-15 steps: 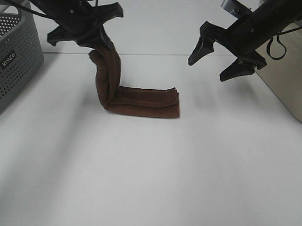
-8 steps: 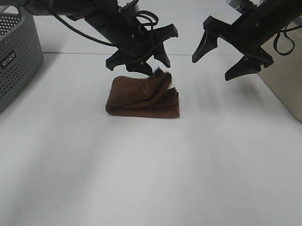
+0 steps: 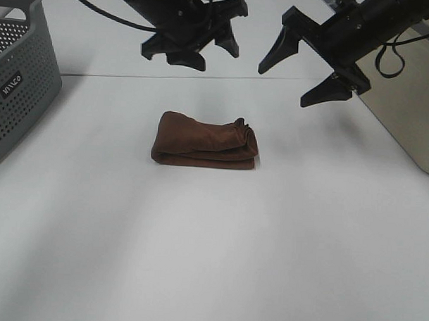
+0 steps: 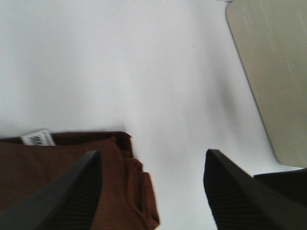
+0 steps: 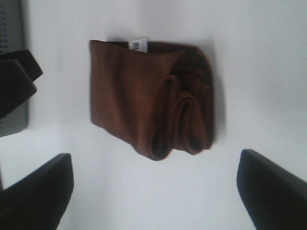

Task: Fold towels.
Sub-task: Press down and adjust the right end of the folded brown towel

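Reddish-brown fuzzy towel (image 3: 204, 140) sits folded on white bench (image 3: 211, 245); left gripper (image 3: 195, 54) and right gripper (image 3: 285, 85) hover spread, empty. That bunched end could spring loose unpressed.

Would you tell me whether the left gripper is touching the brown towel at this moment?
Apart. The exterior high view shows a strip of bare table between the raised, open left gripper and the folded towel.

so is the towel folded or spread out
Folded: the towel lies on the table as a compact bundle, its stacked layers showing at one end.
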Robot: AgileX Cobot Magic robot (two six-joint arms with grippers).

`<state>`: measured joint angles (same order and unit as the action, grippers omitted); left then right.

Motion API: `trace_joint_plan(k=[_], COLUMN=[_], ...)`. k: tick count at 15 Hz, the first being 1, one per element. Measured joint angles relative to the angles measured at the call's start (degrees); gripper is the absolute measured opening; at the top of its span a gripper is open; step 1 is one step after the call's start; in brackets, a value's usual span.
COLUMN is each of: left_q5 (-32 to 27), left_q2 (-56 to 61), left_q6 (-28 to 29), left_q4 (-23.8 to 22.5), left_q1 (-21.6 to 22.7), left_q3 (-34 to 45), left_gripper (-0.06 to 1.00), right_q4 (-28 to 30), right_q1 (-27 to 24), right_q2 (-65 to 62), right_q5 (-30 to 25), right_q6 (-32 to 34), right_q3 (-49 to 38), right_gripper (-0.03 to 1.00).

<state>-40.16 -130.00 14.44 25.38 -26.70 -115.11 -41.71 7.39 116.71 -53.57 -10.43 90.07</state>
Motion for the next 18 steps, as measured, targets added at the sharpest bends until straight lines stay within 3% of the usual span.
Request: trace_joint_plan(k=[2,4,8,11,15,18], left_q5=[-2.8,-4.6,-7.4,-8.3,-8.4,-8.5], left_q2=[1.2,2.3,2.5,2.5,2.5,2.5], left_q6=[0.0,-0.1,0.0,0.0,0.0,0.0], left_q4=[-5.4,-7.5,-8.5,-9.3,-9.5,-9.5], left_q1=[3.1,6.8,10.4,10.5,10.5,10.5], left_q3=[-0.9,-0.9,-0.9,-0.9,-0.9,-0.9], left_gripper=[0.60,0.60,0.60,0.60,0.60,0.60], right_q4=[-11.9,-20.7,-31.6,-31.9,-23.8,-21.3], right_q1=[0.1,2.1,8.4,8.2,4.7,2.9], right_q2=[2.0,4.8,11.2,15.4,16.2,16.2], right_q5=[-1.1,-1.6,-2.1,-2.2,-2.2,-3.3], right_q6=[-5.7,-12.3,-20.9,-21.8,-18.5,-17.6], right_q3=[0.0,0.1,0.1,0.1,0.1,0.1], right_gripper=[0.87,0.87,0.87,0.87,0.87,0.87])
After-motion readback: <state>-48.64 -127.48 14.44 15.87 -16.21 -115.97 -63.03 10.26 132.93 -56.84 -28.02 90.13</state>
